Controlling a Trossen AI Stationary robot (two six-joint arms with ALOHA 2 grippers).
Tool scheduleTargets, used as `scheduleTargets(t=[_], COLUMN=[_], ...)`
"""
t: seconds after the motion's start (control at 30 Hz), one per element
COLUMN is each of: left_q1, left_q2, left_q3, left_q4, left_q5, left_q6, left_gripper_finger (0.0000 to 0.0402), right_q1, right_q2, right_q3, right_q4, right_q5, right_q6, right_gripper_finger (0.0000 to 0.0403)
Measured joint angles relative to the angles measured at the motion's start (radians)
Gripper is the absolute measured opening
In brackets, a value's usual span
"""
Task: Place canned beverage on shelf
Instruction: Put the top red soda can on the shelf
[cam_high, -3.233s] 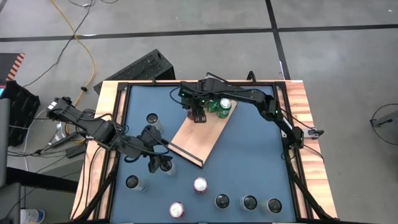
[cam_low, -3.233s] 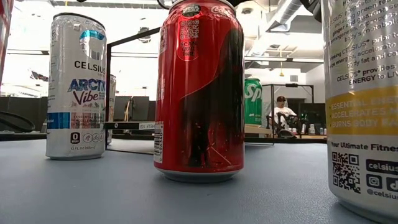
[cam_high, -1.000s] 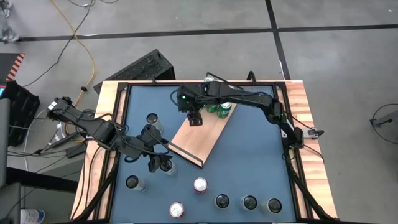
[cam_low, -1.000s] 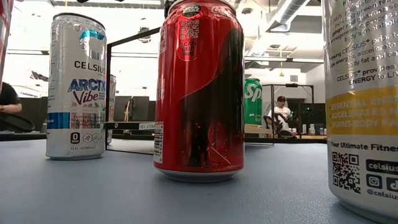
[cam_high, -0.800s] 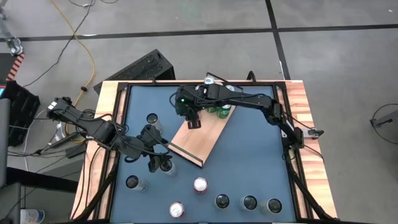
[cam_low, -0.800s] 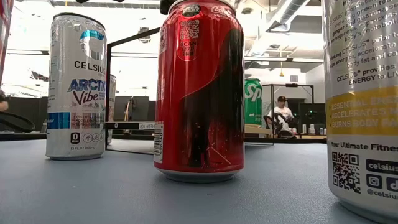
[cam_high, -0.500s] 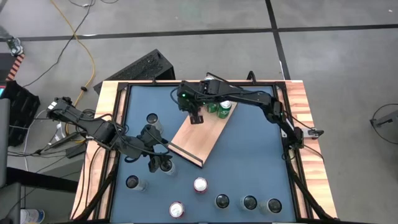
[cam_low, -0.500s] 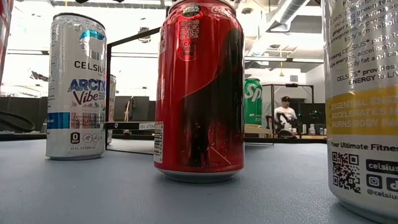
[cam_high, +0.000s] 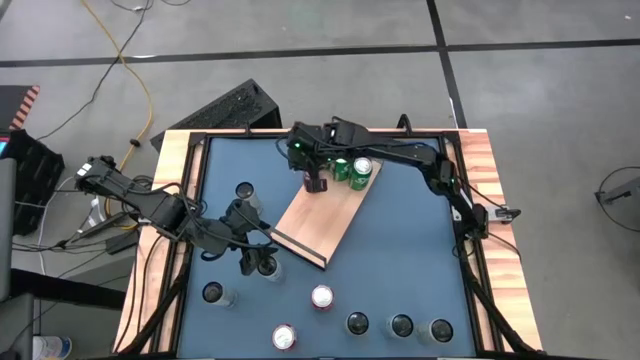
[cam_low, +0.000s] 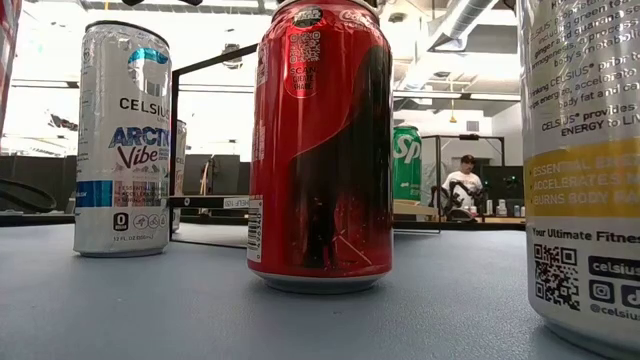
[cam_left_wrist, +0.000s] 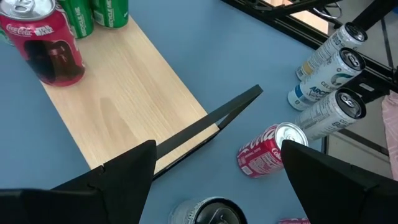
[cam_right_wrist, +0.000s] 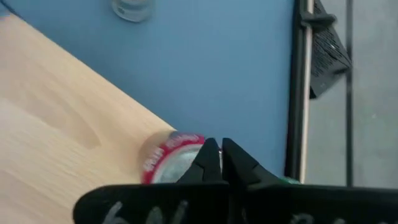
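The blue tabletop (cam_high: 400, 260) carries the shelf (cam_high: 320, 225), a light-wood board lying askew near its middle. At the shelf's far end stand two green cans (cam_high: 350, 170) and a red can (cam_left_wrist: 53, 46), the red one largely hidden from above by the right gripper (cam_high: 316, 184), whose fingers are pressed together, empty, just above it. The left gripper (cam_high: 255, 262) hangs spread wide over a can that its own body partly hides. Loose cans (cam_high: 322, 297) stand along the near edge, one cut off in the low view
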Motion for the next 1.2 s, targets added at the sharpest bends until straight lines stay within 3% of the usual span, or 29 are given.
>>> scheduleTargets(t=[0.2,0.3,0.47,0.53,1.2], left_q1=[0.0,0.0,0.0,0.0,0.0], left_q2=[0.0,0.0,0.0,0.0,0.001], left_q3=[0.0,0.0,0.0,0.0,0.0], left_q4=[0.0,0.0,0.0,0.0,-0.023], left_q5=[-0.022,-0.033,-0.049,-0.05,-0.056], left_q6=[0.001,0.004,0.012,0.012,0.032], left_gripper_finger=[0.033,0.033,0.033,0.033,0.033], right_q1=[-0.018,-0.006,0.027,0.03,0.015], right_q2=[0.0,-0.014,-0.029,-0.003,0.05], right_q3=[0.0,0.0,0.004,0.003,0.001], right_q4=[-0.014,0.007,0.006,-0.002,-0.005], right_q5=[0.048,-0.001,-0.168,-0.179,-0.036], right_q6=[-0.003,-0.043,-0.114,-0.133,-0.159], right_gripper_finger=[0.0001,0.0,0.0,0.0,0.0])
